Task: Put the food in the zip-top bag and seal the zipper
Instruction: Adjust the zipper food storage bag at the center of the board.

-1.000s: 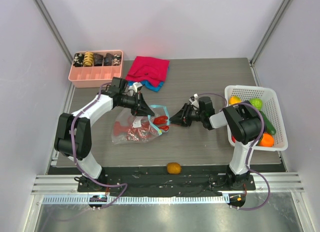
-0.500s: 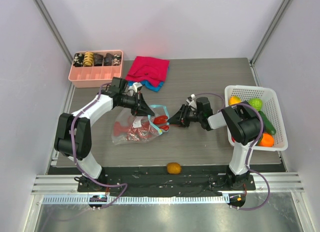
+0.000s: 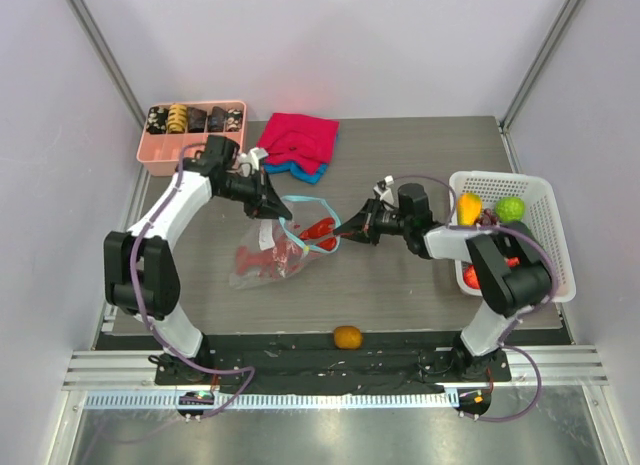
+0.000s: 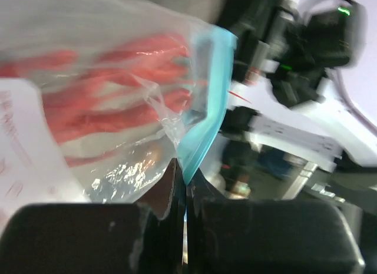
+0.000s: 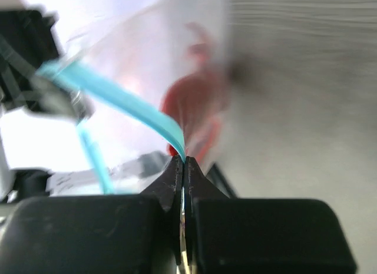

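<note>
The clear zip-top bag (image 3: 268, 260) hangs lifted off the table with the red lobster (image 3: 320, 228) inside, its teal zipper (image 3: 300, 203) stretched between both grippers. My left gripper (image 3: 283, 214) is shut on the zipper's left end (image 4: 200, 132). My right gripper (image 3: 343, 232) is shut on the zipper's right end (image 5: 141, 112). The lobster shows red through the plastic in the left wrist view (image 4: 112, 103) and in the right wrist view (image 5: 194, 106). An orange fruit (image 3: 347, 336) lies at the table's front edge.
A white mesh basket (image 3: 548, 190) at the right holds yellow, green, orange and red fruits. A pink tray (image 3: 160, 160) with patterned pieces stands at the back left. Red and blue cloths (image 3: 297, 140) lie behind the bag.
Both grippers have risen and pulled apart, lifting the bag's mouth off the table and stretching the zipper. The left arm swung back, the right wrist moved up.
</note>
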